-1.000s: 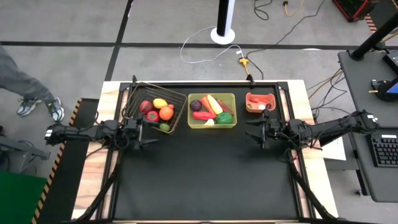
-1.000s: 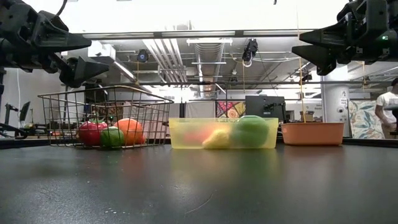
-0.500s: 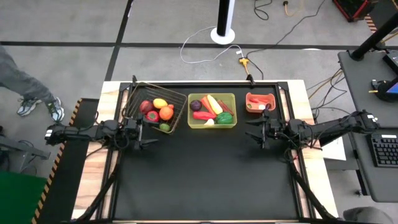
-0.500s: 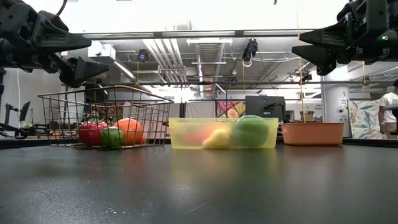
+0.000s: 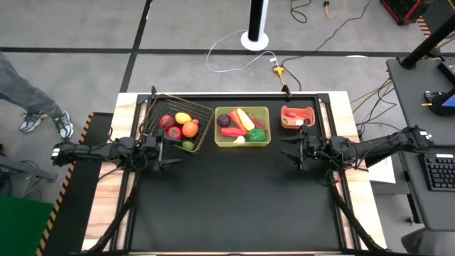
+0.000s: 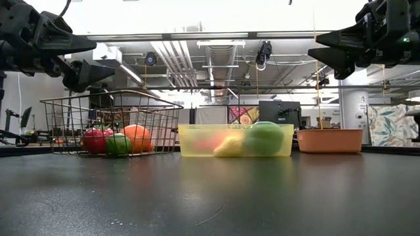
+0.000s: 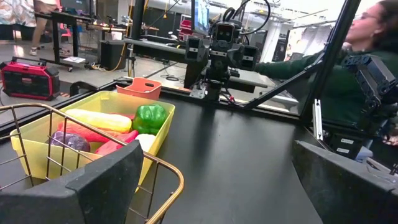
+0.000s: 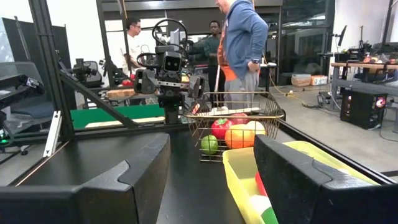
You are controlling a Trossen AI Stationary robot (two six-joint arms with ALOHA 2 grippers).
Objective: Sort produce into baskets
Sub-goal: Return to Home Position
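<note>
Nothing moved; produce (image 5: 189, 129) beyond parted fingers (image 7: 106, 186).

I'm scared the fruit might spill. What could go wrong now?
1. The left gripper hangs open right beside the wire basket; a careless swing might bump it and shake the fruit.
2. The right gripper sits just as close to the red bin, which could slide.
3. A person stands just beyond the wire basket; moving arms might come close.

Dark wire basket (image 6: 161, 128) of round fruits (image 6: 137, 138), yellow tray (image 6: 197, 141) of vegetables (image 6: 264, 138) beside it, small salmon bin (image 6: 329, 140) rightmost
</note>
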